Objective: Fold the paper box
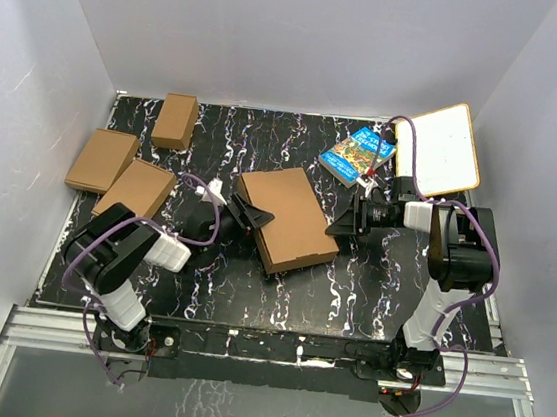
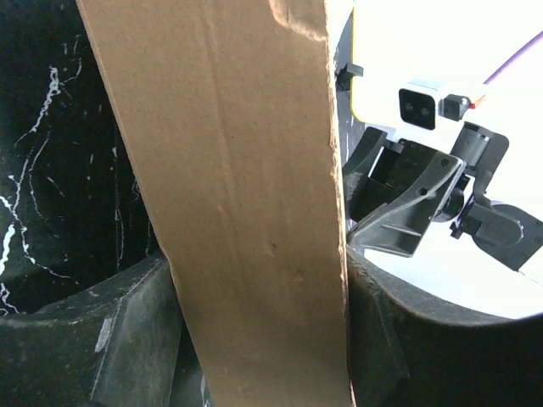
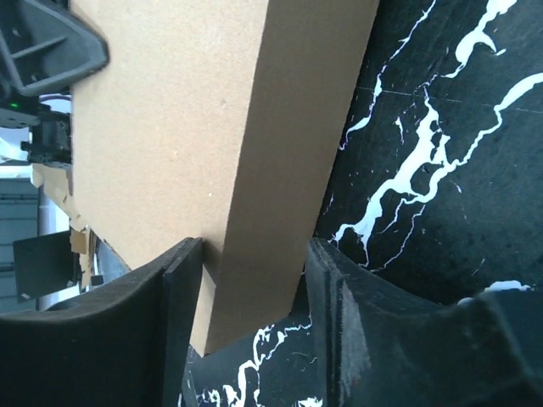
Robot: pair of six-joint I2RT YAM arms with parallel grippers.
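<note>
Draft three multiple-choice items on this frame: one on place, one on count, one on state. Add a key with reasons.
1. Where does the blue book lie?
A) at the near edge, by the arm bases
B) at the far right, next to the white board
C) in the far left corner

2. How many small brown boxes sit left of the paper box?
A) three
B) one
C) five

3. What state is the paper box in?
A) an open, flat sheet
B) torn in two
C) folded up, with a flat top and side walls

Key:
1 B: the top view shows the book just left of the board.
2 A: three separate boxes show on the left side.
3 C: the top and right wrist views show a top face meeting a side wall.
</note>
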